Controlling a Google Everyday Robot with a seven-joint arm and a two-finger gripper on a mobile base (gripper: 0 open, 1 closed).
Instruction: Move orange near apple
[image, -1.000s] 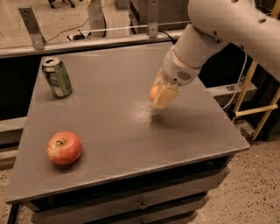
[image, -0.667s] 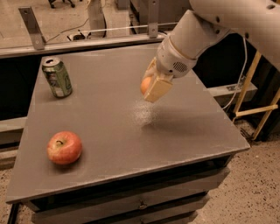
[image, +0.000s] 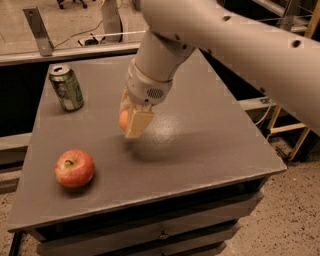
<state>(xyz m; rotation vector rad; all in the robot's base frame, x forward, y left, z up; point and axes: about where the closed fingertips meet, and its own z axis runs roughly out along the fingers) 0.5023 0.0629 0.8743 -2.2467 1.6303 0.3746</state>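
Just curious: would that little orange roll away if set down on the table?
It may roll a little: the orange, gripped in the tool above the table, is round, and that top looks flat and smooth. It seems firm, showing no squashing in the grip.

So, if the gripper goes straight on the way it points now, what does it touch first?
Probably the bare table just beneath it. The gripper, holding the orange, points downward. The apple lies off to one side, out of that line. Its height above the surface is unclear.
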